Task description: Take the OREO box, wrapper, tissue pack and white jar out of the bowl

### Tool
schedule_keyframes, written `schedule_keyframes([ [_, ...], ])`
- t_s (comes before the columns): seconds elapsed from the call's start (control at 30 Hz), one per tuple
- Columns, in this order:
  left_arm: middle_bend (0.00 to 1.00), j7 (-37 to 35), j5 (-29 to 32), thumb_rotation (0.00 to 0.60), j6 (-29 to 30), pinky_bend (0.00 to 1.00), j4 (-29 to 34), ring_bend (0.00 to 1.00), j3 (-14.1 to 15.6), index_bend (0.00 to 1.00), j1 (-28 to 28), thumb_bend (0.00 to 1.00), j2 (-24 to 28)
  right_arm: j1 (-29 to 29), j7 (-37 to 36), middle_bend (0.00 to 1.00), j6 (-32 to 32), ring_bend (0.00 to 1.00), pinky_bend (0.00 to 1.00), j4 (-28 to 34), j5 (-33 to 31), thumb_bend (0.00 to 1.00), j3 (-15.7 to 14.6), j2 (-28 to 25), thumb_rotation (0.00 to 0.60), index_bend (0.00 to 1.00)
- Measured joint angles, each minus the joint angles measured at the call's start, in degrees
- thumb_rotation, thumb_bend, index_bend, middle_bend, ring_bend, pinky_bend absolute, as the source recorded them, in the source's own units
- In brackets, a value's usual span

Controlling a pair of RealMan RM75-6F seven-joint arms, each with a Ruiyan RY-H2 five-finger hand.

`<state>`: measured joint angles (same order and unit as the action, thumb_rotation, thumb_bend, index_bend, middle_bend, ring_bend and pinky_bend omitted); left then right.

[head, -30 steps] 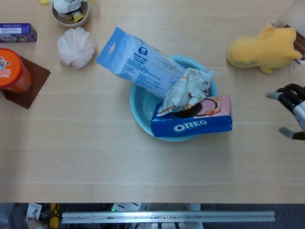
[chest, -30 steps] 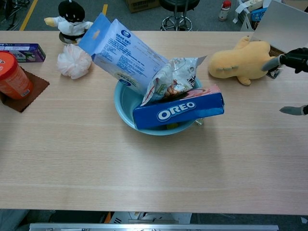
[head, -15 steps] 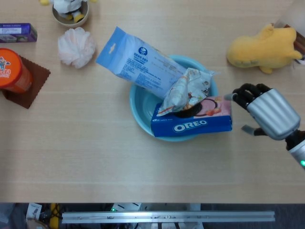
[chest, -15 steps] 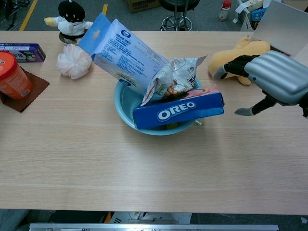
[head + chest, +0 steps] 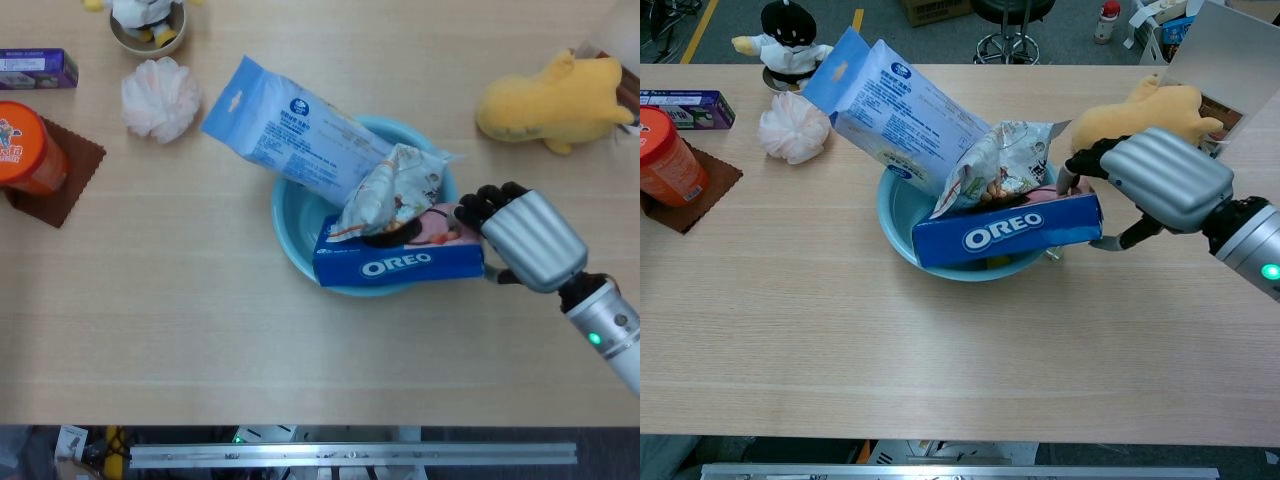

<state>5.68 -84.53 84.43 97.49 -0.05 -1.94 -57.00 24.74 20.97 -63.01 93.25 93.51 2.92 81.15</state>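
Observation:
A light blue bowl (image 5: 290,225) (image 5: 898,215) sits mid-table. The blue OREO box (image 5: 400,262) (image 5: 1005,232) lies on edge across its near rim. Behind it leans a crumpled silvery wrapper (image 5: 395,190) (image 5: 1000,165). A large blue-and-white tissue pack (image 5: 290,130) (image 5: 895,105) juts out over the far-left rim. No white jar shows; the other items cover the bowl's inside. My right hand (image 5: 525,238) (image 5: 1160,178) grips the right end of the OREO box, with fingers over its top edge and thumb at its lower front corner. No left hand is in sight.
A yellow plush toy (image 5: 555,100) lies just behind the right hand, with an open box (image 5: 1230,60) beyond it. At the left are an orange can (image 5: 25,145) on a brown mat, a pink puff (image 5: 160,97), a purple box (image 5: 35,68) and a small figure in a cup (image 5: 148,20).
My right hand came in from the right edge to the OREO box and closed around its right end. The box slid slightly left.

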Motion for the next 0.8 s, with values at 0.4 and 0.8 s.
schedule_keyframes([
  [0.4,0.23,-0.1,0.4,0.6,-0.5,0.16,0.1,0.21,0.0,0.17,-0.1,0.36,0.3,0.7,-4.6,0.61,-4.2,0.59,0.7,-1.3,2.3,0.22,0.1,0.1,0.6,0.64],
  [0.8,0.23,1.8,0.5,0.6,-1.9,0.16,1.3,0.21,-0.2,0.17,-1.2,0.36,0.3,-1.0,-10.5,0.63,-11.0,0.6,0.71,6.2,4.8,0.22,-0.4,-11.7,0.6,0.65],
])
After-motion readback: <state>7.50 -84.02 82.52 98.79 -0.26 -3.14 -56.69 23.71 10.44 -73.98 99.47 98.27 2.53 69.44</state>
